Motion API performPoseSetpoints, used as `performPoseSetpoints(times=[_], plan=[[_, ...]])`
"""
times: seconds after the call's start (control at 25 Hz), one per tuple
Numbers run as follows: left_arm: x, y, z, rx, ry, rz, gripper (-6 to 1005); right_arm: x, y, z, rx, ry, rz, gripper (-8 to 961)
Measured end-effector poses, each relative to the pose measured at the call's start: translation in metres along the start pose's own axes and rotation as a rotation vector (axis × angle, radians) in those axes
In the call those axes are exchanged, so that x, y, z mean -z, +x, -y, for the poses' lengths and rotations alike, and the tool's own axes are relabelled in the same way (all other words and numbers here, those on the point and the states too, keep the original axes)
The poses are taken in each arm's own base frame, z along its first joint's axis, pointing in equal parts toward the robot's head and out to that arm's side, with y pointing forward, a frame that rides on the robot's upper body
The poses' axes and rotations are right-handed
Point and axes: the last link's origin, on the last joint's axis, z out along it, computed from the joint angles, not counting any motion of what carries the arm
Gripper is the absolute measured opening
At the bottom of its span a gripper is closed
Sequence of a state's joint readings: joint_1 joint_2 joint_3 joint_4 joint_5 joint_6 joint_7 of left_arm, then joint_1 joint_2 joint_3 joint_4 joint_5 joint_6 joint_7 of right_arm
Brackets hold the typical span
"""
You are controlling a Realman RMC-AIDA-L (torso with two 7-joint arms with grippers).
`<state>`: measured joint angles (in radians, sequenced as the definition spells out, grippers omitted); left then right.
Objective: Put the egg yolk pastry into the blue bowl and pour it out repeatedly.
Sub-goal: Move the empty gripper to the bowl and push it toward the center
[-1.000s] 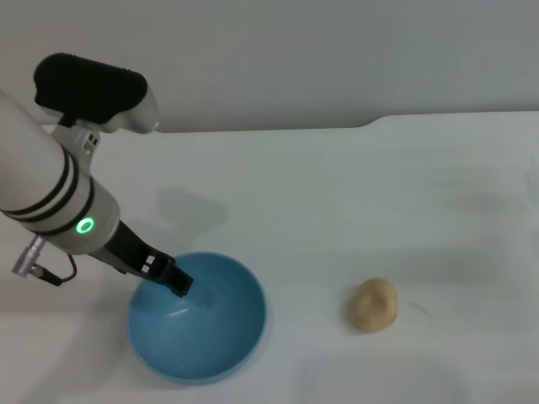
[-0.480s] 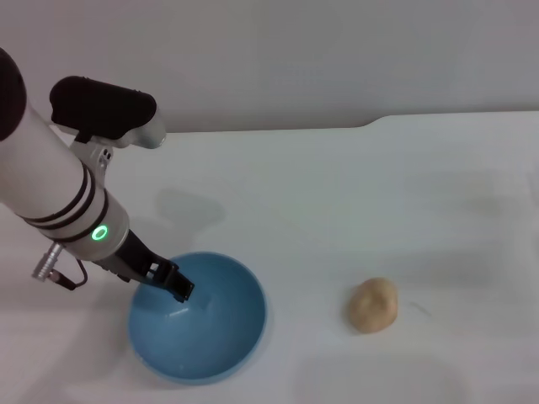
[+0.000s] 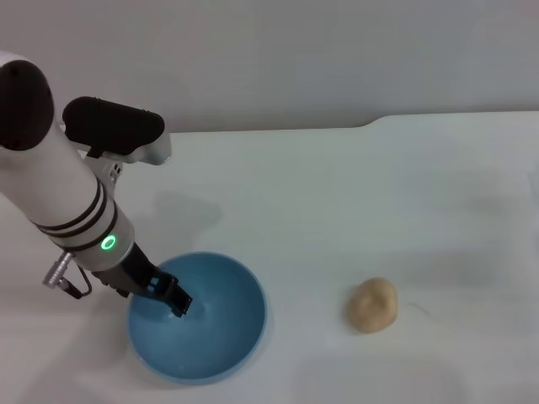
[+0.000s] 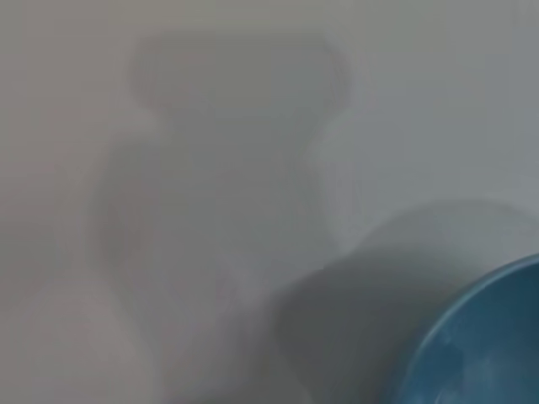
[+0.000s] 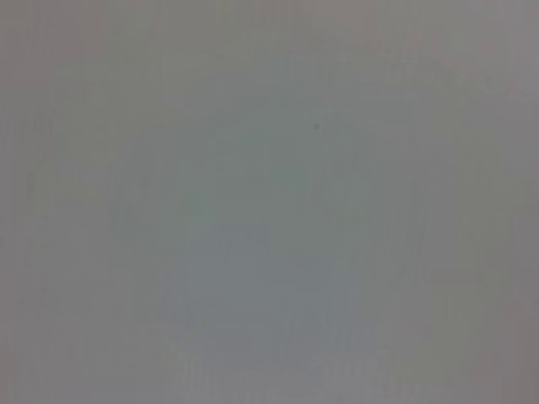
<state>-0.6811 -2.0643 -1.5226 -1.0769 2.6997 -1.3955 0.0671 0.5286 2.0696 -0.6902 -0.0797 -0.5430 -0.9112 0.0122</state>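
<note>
Pastry (image 3: 372, 305) sits outside blue bowl (image 3: 199, 316). Left gripper (image 3: 174, 300) over its rim; finger state unclear. You likely load next.

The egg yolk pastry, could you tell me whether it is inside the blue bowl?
No, the egg yolk pastry lies on the table, apart from the blue bowl.

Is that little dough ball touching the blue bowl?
Apart. The head view shows the egg yolk pastry lying on the table, with bare white surface between it and the blue bowl.

white table (image 3: 354, 194) | grey wall (image 3: 295, 59) behind its far edge
</note>
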Motion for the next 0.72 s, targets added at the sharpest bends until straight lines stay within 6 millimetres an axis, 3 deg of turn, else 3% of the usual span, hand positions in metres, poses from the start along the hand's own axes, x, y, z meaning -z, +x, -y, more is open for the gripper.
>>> performPoseSetpoints(times=[0.56, 0.72], plan=[[-0.01, -0.006, 0.002, 0.003, 0.008, 0.062, 856, -0.003, -0.003, 0.002, -0.001, 0.006, 0.009, 508], [-0.011, -0.006, 0.003, 0.011, 0.011, 0.076, 707, -0.003, -0.003, 0.002, -0.001, 0.007, 0.01, 508]])
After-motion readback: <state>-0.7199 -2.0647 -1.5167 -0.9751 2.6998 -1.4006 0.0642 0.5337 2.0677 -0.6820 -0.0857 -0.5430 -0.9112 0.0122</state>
